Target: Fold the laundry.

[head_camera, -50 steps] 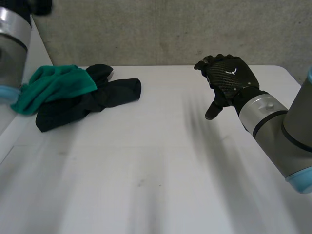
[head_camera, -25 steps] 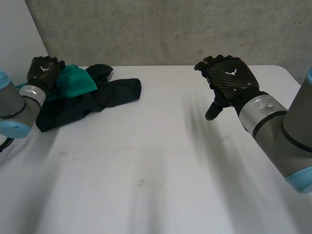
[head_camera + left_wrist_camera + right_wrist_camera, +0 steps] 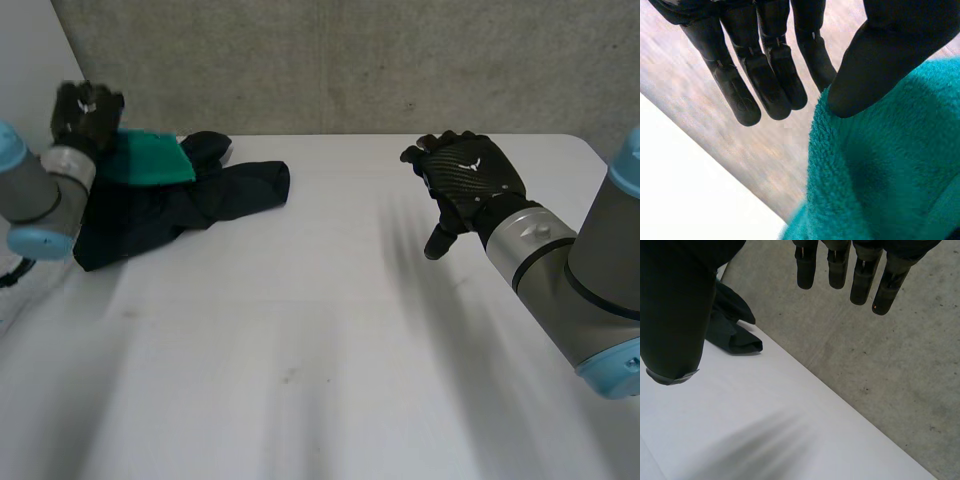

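The near stretch of the white table (image 3: 300, 380) carries no folded piece, so I judge the job barely begun: nothing is spread flat or stacked, and every fold is left to make. My right hand (image 3: 468, 185) hangs over the table toward its right edge, well apart from the laundry (image 3: 130, 225). Its fingers (image 3: 862, 275) are loose and nearly straight, with the thumb out to the side, holding nothing. Further off, by the far left corner, the laundry lies in one rumpled heap straight on the table, with no basket or bin around it. A black garment (image 3: 245, 188) lies underneath, bunched and reaching toward the middle, and a green towel (image 3: 150, 162) is crumpled on top of its far part. My left hand (image 3: 88, 108) hovers at that corner just over the towel. Its fingers (image 3: 765, 80) are straight and, but for the index finger, apart from the thumb, whose tip sits right at the towel's fluffy edge. It grips that edge between thumb and index finger. I reckon the towel wants lifting off and laying flat first.
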You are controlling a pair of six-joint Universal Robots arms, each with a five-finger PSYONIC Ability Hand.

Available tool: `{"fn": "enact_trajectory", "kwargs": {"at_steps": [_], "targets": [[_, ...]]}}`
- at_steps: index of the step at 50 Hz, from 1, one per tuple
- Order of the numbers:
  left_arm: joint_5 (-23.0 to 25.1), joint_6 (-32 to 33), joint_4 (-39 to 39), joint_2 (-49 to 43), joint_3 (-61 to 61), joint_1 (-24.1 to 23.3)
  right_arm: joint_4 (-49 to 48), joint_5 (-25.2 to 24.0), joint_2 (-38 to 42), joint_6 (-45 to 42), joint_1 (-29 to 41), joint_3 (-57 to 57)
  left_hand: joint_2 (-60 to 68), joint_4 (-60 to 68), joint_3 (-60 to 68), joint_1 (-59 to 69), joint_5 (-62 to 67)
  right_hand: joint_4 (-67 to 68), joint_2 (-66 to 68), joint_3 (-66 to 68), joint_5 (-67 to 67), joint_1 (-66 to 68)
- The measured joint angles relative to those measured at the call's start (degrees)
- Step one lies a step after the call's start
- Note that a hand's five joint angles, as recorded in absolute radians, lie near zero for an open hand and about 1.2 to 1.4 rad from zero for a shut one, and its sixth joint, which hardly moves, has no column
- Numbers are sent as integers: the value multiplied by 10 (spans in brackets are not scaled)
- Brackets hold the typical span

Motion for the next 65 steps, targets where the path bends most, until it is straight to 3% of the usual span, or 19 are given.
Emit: {"fn": "enact_trajectory", "kwargs": {"at_steps": [10, 17, 26, 33, 41, 44, 45, 47, 48, 57, 65], "targets": [[-6, -124, 60, 219, -112, -68, 2, -1, -6, 1, -5, -2, 1, 0, 2, 0, 0, 0, 0, 0, 0, 0], [-2, -166, 42, 245, -137, -82, 3, -2, -10, 0, -14, -4, 1, 0, 2, 0, 0, 0, 0, 0, 0, 0], [-1, -255, -8, 321, -202, -148, 4, -2, -23, 0, -21, -7, 2, 2, 3, 0, 0, 0, 0, 0, 0, 0], [0, -364, -11, 366, -219, -241, 3, 1, -34, 1, -36, -8, 2, 2, 3, 0, 0, 0, 0, 0, 0, 0], [2, -396, -13, 311, -218, -355, 3, 18, -43, 2, -59, -14, 2, 1, 2, -1, -1, 0, 0, 0, 0, 0], [2, -394, -20, 266, -217, -381, 4, 28, -44, 2, -67, -19, -279, -281, -273, -292, -260, 0, 0, 0, 0, 0], [2, -393, -22, 260, -217, -383, 4, 30, -44, 2, -68, -20, -279, -281, -273, -292, -260, 0, 0, 0, 0, 0], [1, -388, -33, 237, -218, -388, 4, 34, -44, 1, -72, -22, -490, -490, -477, -491, -467, 0, 0, 0, 0, 0], [1, -384, -39, 229, -218, -389, 4, 35, -44, 1, -74, -23, -516, -520, -507, -504, -497, 0, 0, 0, 0, 0], [-5, -323, -70, 219, -232, -357, 11, 31, -43, -3, -76, -27, -529, -535, -527, -504, -513, 0, 0, 0, 0, 0], [-6, -189, -69, 263, -279, -259, 87, 15, -34, -70, -68, -33, -529, -535, -527, -504, -513, 0, 0, 0, 0, 0]]}}
